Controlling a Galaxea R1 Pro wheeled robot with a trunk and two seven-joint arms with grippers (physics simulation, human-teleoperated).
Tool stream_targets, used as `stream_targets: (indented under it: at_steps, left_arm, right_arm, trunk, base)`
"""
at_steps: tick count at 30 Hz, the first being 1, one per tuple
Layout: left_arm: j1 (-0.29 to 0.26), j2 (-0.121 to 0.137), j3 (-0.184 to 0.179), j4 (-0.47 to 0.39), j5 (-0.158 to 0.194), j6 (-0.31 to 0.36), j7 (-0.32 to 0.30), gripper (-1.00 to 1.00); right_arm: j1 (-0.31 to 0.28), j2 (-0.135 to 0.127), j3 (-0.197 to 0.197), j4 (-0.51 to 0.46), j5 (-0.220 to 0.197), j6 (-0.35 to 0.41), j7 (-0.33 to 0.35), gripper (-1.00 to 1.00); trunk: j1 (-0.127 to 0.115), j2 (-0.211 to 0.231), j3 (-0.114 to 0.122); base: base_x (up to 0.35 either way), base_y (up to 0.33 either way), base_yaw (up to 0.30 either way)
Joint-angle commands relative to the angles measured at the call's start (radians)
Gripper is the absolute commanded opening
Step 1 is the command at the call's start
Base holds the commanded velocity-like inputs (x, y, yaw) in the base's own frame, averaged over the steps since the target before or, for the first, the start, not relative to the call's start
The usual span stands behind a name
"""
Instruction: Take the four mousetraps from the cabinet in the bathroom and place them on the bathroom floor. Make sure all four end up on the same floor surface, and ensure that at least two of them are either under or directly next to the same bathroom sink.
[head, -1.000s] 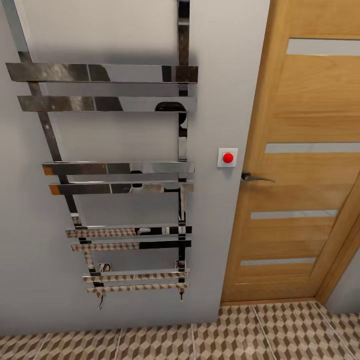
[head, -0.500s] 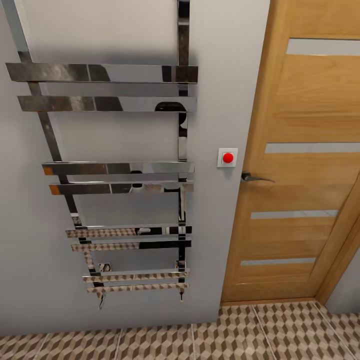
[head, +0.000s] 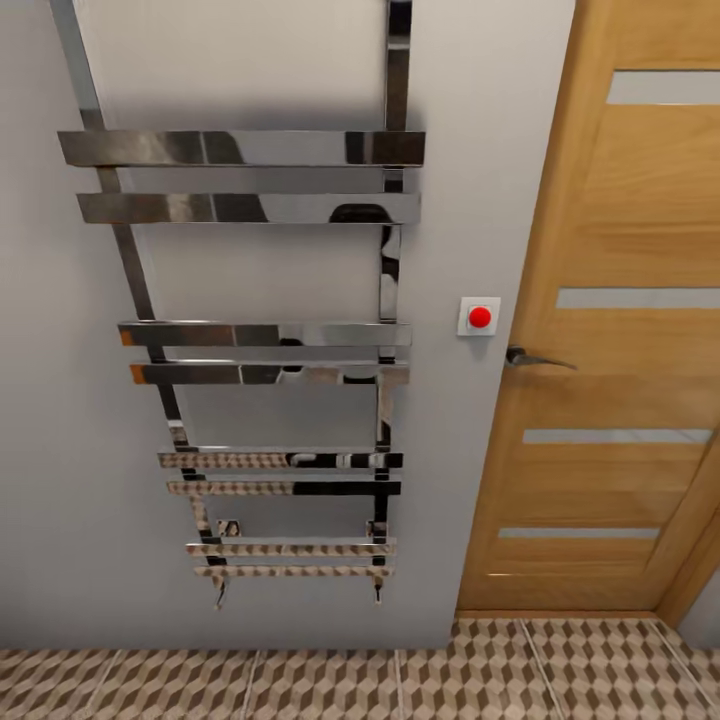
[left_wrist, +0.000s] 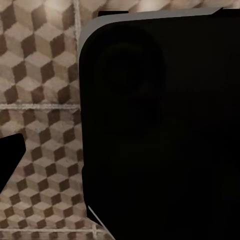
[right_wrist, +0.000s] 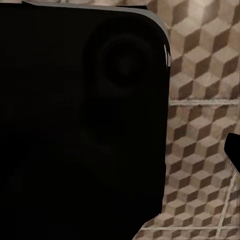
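Head view: grey wall (head: 250, 270) straight ahead, largest thing in frame. Wooden door (head: 620, 350) at right, shut, with pale horizontal inlays. Chrome towel rail (head: 260, 345) fixed to the wall, paired flat bars, the lower ones mirroring the tile pattern. Cube-patterned floor (head: 330, 685) as a strip along the base of the wall. Door handle (head: 535, 358) at the door's near edge. Small white switch plate with red button (head: 479, 316) between rail and door.

Wrist views: each looks down on floor tiles past a large dark rounded body, presumably part of the robot. Jaws' state: cannot tell for either arm.

Task things: no mousetrap, cabinet or sink in sight; they must lie elsewhere in the room. Judgement: transit or search phase, nothing yet retrieved as far as these frames show.

Doing the step well: turn the base until the cabinet comes into the head view before moving any arm; keep arms tucked while turning.

Obstacles: rail bars stand proud of the wall and the handle projects. Hold the base clear of both.
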Motion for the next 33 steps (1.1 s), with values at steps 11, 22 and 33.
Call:
stream_targets:
  at_steps: [11, 22, 33]
  left_arm:
    - [0.000, 0.000, 0.000, 0.000, 0.000, -0.002, 0.000, 1.00]
    - [0.000, 0.000, -0.001, 0.000, 0.000, -0.002, 0.000, 1.00]
    - [0.000, 0.000, -0.001, 0.000, 0.000, -0.002, 0.000, 1.00]
  right_arm:
    - [0.000, 0.000, 0.000, 0.000, -0.001, -0.004, 0.000, 1.00]
    - [0.000, 0.000, 0.000, 0.000, -0.001, -0.004, 0.000, 1.00]
    - [0.000, 0.000, 0.000, 0.000, -0.001, -0.004, 0.000, 1.00]
  trunk:
    - [0.000, 0.000, -0.001]
    - [0.000, 0.000, -0.001]
    - [0.000, 0.000, -0.001]
  base:
    - [0.000, 0.000, 0.270]
    - [0.000, 0.000, 0.281]
    - [0.000, 0.000, 0.282]
